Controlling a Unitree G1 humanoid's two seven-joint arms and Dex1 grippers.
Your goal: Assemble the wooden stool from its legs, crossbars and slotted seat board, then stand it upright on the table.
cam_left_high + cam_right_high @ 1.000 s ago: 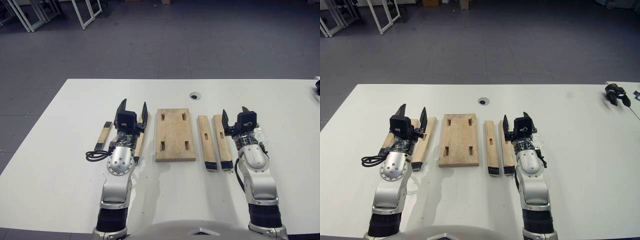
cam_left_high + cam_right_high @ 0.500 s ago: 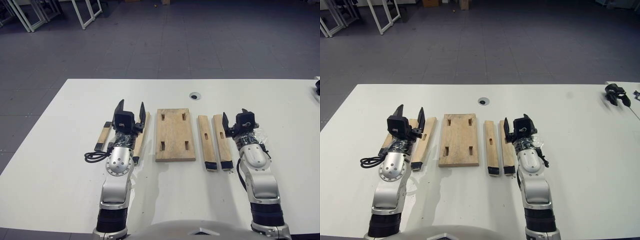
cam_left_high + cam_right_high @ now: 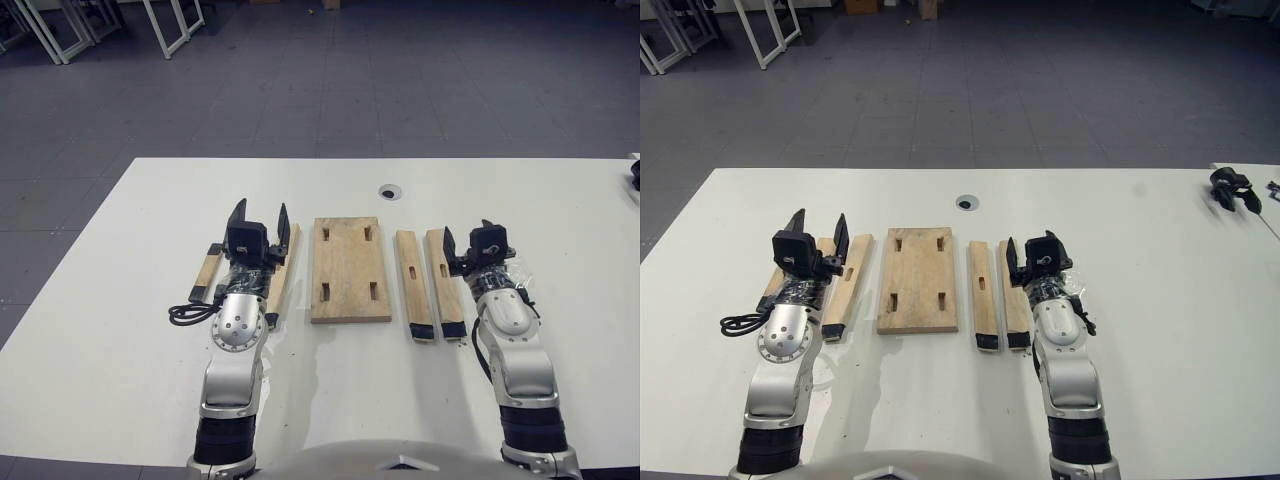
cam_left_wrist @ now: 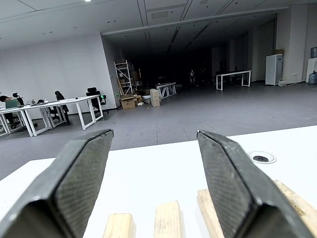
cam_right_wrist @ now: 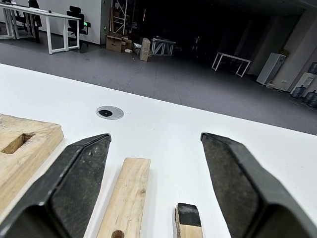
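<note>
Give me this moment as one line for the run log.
assembly: not started | seat board: flat, centre | left claw: open, over left wood pieces | right claw: open, by right wood pieces

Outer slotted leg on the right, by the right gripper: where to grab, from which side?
Probably mid-length on the outer leg, across its narrow width, from above with the right gripper. It lies flat; the inner leg lies close beside it, so finger room there looks tight.
</note>
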